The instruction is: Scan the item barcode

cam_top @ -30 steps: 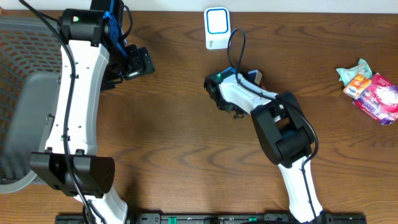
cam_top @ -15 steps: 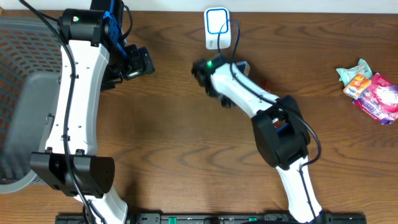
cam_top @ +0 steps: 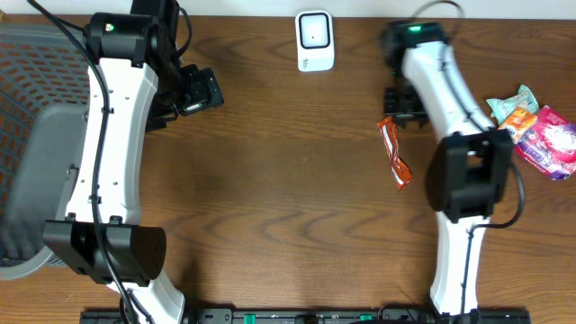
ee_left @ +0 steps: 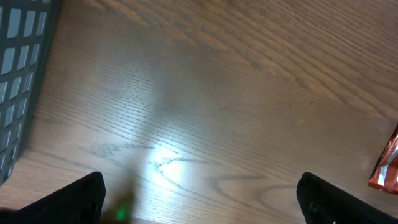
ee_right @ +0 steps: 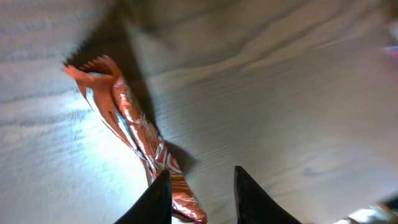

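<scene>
Long crinkled orange foil packet on woodgrain table.

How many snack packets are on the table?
4. An orange-red wrapper lies alone mid-table; a green packet, a small orange packet and a pink packet huddle at the right edge. Others may hide beneath.

White arms, black joints, black left hand

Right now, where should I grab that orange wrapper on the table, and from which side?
Grip the orange wrapper across its middle, coming straight down from above. It lies long and narrow on the table, slightly crumpled, so the right pincer likely closes best across the short width; the crimped ends look thin.
</scene>
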Controlling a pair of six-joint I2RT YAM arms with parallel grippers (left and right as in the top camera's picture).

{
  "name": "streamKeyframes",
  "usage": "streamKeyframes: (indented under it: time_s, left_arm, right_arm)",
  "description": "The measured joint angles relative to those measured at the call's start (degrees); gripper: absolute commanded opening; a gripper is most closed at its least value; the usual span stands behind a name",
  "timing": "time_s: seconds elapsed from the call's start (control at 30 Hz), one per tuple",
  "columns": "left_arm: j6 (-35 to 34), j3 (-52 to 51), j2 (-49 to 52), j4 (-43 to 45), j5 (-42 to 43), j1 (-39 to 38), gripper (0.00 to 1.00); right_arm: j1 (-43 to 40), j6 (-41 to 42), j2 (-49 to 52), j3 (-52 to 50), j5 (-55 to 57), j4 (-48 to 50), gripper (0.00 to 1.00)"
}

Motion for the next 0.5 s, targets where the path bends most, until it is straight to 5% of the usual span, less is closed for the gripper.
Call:
streamKeyframes:
  time_s: [0.17, 0.5]
  left_arm:
    - [0.02, 0.0, 0.0, 0.02, 0.0, 0.0, 0.98]
    - [0.0, 0.0, 0.0, 0.0, 0.0, 0.0, 0.98]
  right_arm:
    - [-6.97, -9.66, 0.0, -3.82, -15.82, 0.72, 0.01]
    - [-7.87, -12.79, 0.0, -13.79, -19.98, 8.04, 0.01]
